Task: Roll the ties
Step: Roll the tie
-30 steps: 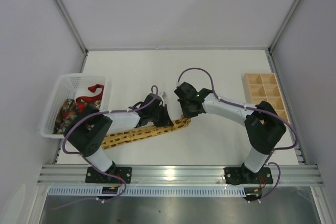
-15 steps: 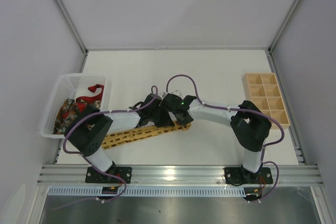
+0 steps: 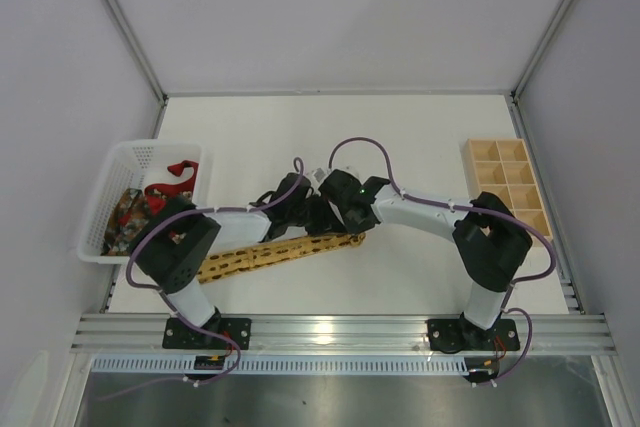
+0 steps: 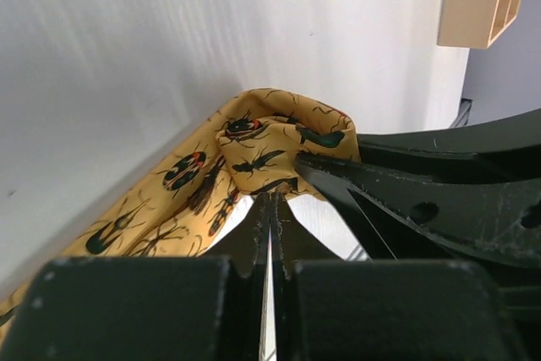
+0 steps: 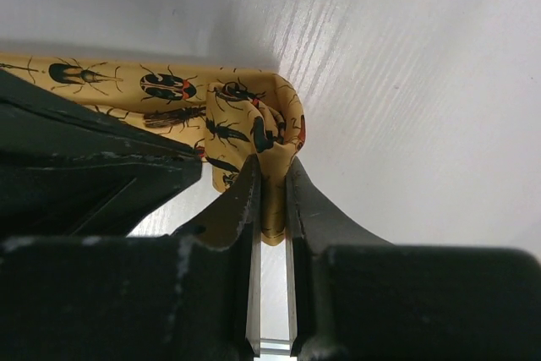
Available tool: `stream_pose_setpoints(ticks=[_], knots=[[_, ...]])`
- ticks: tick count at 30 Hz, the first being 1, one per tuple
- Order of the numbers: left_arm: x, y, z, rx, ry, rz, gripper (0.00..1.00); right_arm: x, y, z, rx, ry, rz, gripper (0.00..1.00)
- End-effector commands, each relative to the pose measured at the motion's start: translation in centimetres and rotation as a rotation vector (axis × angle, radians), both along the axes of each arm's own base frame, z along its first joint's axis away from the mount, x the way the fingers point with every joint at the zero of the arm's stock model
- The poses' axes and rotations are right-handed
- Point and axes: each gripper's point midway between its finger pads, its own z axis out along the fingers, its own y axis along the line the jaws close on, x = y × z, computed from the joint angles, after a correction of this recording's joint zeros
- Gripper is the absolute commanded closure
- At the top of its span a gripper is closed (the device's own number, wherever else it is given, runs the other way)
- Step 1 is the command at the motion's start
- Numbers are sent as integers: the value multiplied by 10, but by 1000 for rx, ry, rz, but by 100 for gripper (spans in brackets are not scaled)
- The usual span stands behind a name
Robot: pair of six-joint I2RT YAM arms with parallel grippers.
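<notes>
Left gripper (image 4: 270,202): pressed together on the lower edge of the yellow tie (image 4: 254,145) at its folded end.
Right gripper (image 5: 272,171): we saw it pinching the same curled end, just beside the left one.
Tie position: it lay slantwise on the desk (image 3: 420,147), its far end between both grippers at mid-desk.
Tie look: yellow-gold, printed with dark, red-touched beetles; the end was bunched into a loose curl.
Other ties: red tie (image 3: 178,175) and patterned tie (image 3: 125,217) lay in the white basket (image 3: 120,152).

Open counter (image 3: 420,137) spans wall to wall behind the arms. At centre, both sets of jaws crowd the folded end of the yellow tie (image 3: 260,257) (nearly touching, each barring the other's side). A white basket (image 3: 135,162) bounds the left edge and a wooden tray (image 3: 500,162) the right.
</notes>
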Motion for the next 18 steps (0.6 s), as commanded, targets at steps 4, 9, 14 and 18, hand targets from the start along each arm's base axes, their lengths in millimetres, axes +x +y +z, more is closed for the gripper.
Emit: stream_pose_setpoints(ticks=[4,9,14,18], knots=[[10,-28,7,-73,15,-32,100,4,9,18,106,-24,-12,100],[11,-31,-5,-55,32,-38,100,2,12,20,131,-16,-7,100],[13,-31,-11,-32,38,-40,100,3,21,29,180,-27,15,100],[16,-32,-12,-29,35,-38,100,-1,31,21,204,7,37,100]])
